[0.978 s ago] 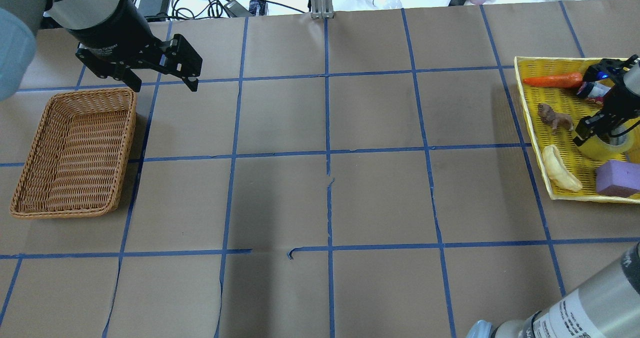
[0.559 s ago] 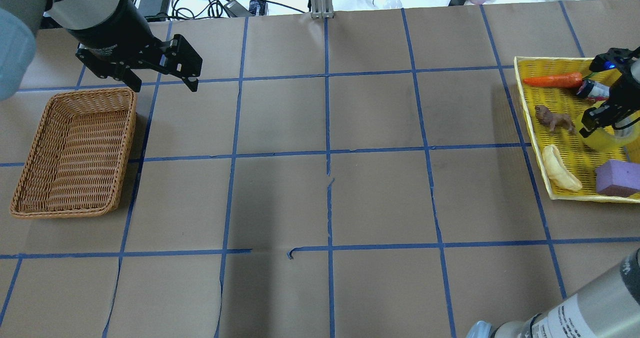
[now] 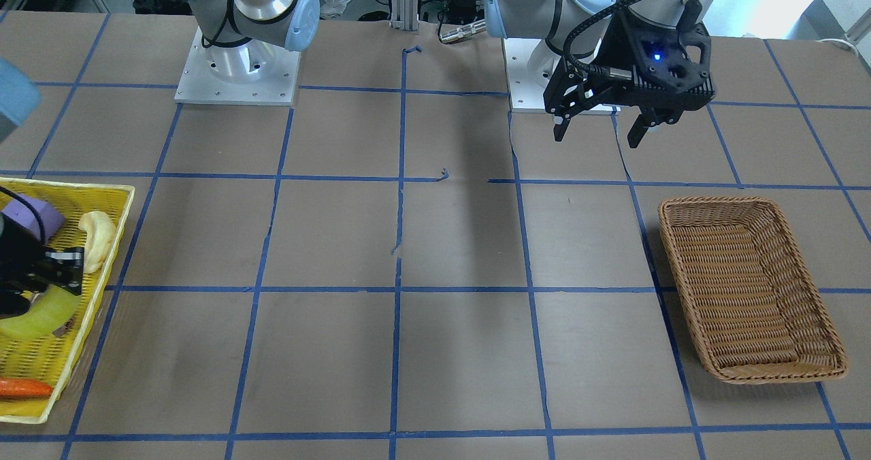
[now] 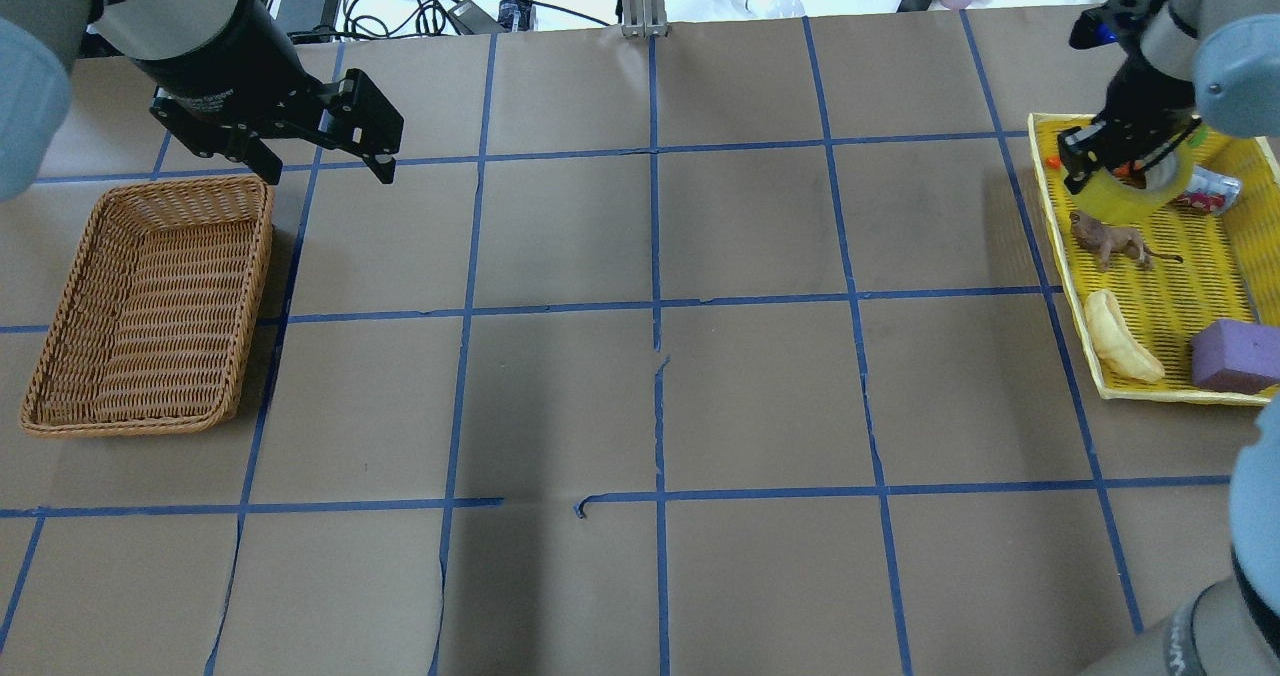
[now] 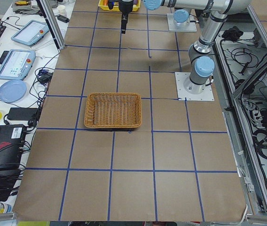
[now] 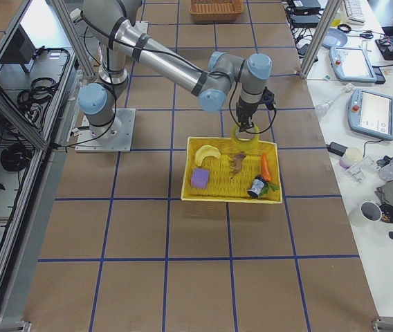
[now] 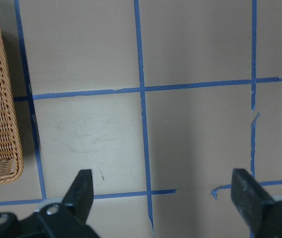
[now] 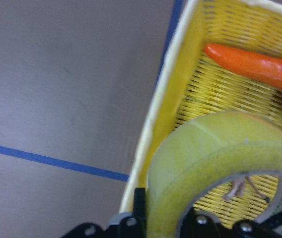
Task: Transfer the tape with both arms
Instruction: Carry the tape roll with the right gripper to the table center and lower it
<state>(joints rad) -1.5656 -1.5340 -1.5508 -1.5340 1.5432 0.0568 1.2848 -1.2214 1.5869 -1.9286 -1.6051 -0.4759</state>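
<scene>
The yellow-green tape roll (image 4: 1128,194) hangs in my right gripper (image 4: 1113,164), which is shut on its wall, one finger outside and one inside the core. It is held above the far left corner of the yellow tray (image 4: 1060,246). The right wrist view shows the tape (image 8: 210,158) over the tray's rim, close to the carrot (image 8: 260,67). The tape also shows at the left edge of the front-facing view (image 3: 37,318). My left gripper (image 4: 328,168) is open and empty, hovering past the far right corner of the wicker basket (image 4: 150,424).
The tray holds a brown animal figure (image 4: 1110,241), a pale banana piece (image 4: 1120,341), a purple block (image 4: 1235,356) and a small can (image 4: 1205,196). The wicker basket (image 3: 714,203) has nothing in it. Blue tape lines grid the brown table.
My right gripper has lifted the tape off the tray floor and carried it away from the robot and toward the tray's far left corner. The left arm has not moved.
</scene>
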